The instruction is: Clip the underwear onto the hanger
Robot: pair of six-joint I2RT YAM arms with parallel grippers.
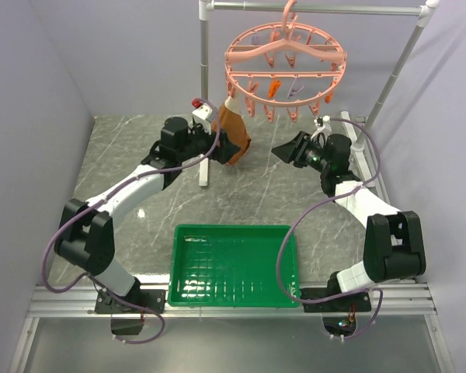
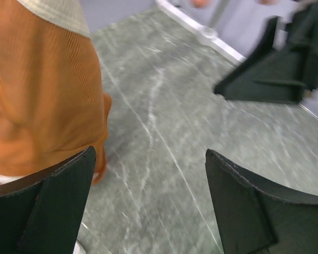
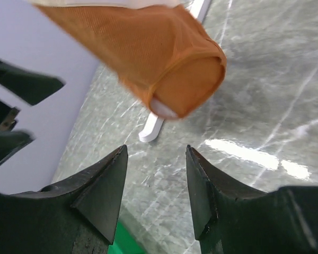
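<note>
The rust-orange underwear [image 1: 235, 128] hangs with its beige waistband up at the left-side clips of the pink ring hanger [image 1: 284, 56], and no gripper holds it. It fills the left of the left wrist view [image 2: 42, 90] and the top of the right wrist view [image 3: 148, 53]. My left gripper [image 1: 216, 141] [image 2: 151, 159] is open just left of the cloth, with only table between its fingers. My right gripper [image 1: 282, 149] [image 3: 155, 153] is open to the right of the underwear, below the ring, and points at it from a short way off.
The hanger hooks over the bar of a grey rack [image 1: 318, 9] whose white post [image 1: 204, 78] and foot [image 3: 153, 127] stand just behind the underwear. A green tray [image 1: 234, 264] lies on the marble table near the arm bases.
</note>
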